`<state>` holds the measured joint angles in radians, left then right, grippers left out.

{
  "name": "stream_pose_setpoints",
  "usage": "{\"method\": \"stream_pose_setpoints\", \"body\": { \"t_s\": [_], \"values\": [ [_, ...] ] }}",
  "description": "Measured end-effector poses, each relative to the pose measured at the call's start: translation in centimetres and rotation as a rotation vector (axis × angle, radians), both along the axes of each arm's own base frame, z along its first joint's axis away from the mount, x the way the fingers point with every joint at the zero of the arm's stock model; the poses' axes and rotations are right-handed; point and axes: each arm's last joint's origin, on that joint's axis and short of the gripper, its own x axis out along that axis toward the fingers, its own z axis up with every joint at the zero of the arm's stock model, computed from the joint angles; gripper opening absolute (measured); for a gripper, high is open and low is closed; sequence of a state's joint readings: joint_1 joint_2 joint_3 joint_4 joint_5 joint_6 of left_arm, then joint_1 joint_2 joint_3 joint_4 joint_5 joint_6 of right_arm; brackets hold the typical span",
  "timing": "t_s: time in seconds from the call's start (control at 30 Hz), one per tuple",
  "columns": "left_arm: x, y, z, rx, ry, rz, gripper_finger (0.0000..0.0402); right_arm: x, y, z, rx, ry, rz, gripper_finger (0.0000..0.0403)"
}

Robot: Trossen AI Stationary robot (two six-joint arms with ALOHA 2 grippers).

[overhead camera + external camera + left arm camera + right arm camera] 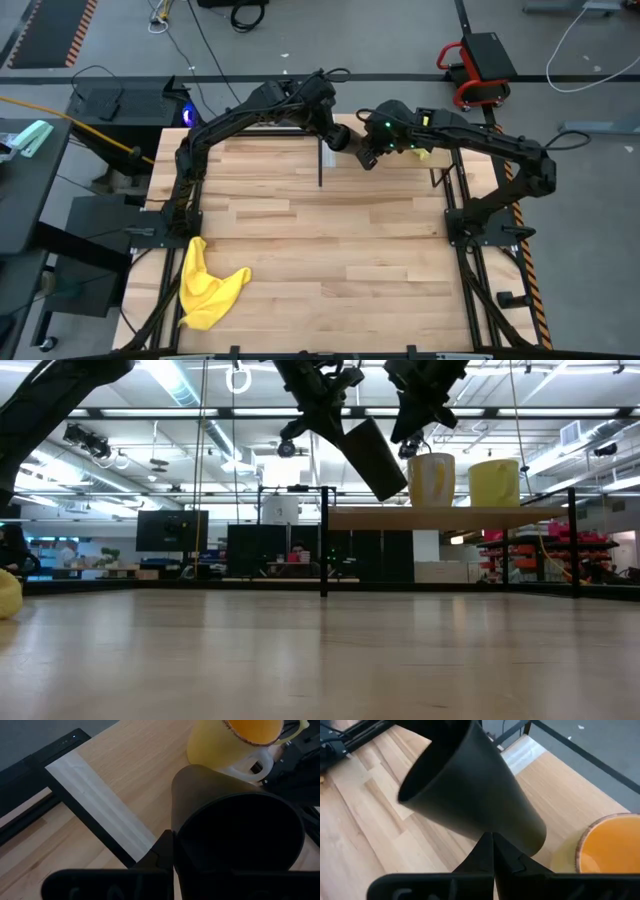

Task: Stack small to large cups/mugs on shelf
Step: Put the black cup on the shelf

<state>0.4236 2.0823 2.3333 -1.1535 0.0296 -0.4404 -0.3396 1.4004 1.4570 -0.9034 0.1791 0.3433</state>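
Black cup was in the air, tilted, above the near-left end of the shelf, clamped by the left gripper; left wrist view showed its open mouth facing the camera with a finger against the wall. Right gripper hung just beside it over the shelf; its fingers looked pressed together with nothing between them, the cup passing just beyond. Orange mug with white handle and yellow-green mug both stood upright on the shelf board, side by side and apart, not nested. My read: two of three were on the shelf, the third was mid-carry and not yet set down. Left to do: land the black cup, and if a real small-to-large nest or row is wanted, the ordering isn't settled yet. The cup's tilt would want levelling before release, else it could tip against the orange mug. Butcher-block tabletop was mostly bare, with a yellow cloth crumpled at the near-left corner, well clear of the work. Room behind: open workshop with ceiling strip lights, monitors, racks and cables on a grey floor.
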Motion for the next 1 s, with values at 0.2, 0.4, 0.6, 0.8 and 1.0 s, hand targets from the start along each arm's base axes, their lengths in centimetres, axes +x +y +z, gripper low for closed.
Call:
{"method": "stream_pose_setpoints", "body": {
  "t_s": [0.2,0.4,0.6,0.8,1.0],
  "values": [
    [0.0,0.0,0.0,0.003,-0.001,0.000,0.0009,0.7,-0.7,-0.7,0.015,0.009,-0.009,0.0000],
    [0.1,0.0,-0.1,0.011,0.008,0.000,0.0012,2.0,-1.3,-2.2,0.037,0.056,-0.007,0.0000],
    [0.2,-0.1,0.0,0.020,0.002,-0.011,0.0009,2.1,-1.4,-2.2,0.034,0.046,-0.008,0.0000],
    [0.5,0.0,0.2,0.023,-0.046,-0.024,0.0027,1.6,-2.2,-2.2,0.038,0.053,-0.034,0.0000],
    [0.4,-0.1,0.3,-0.001,-0.052,-0.043,0.0027,1.6,-2.2,-2.2,0.040,0.056,-0.031,0.0000]
  ]
}}
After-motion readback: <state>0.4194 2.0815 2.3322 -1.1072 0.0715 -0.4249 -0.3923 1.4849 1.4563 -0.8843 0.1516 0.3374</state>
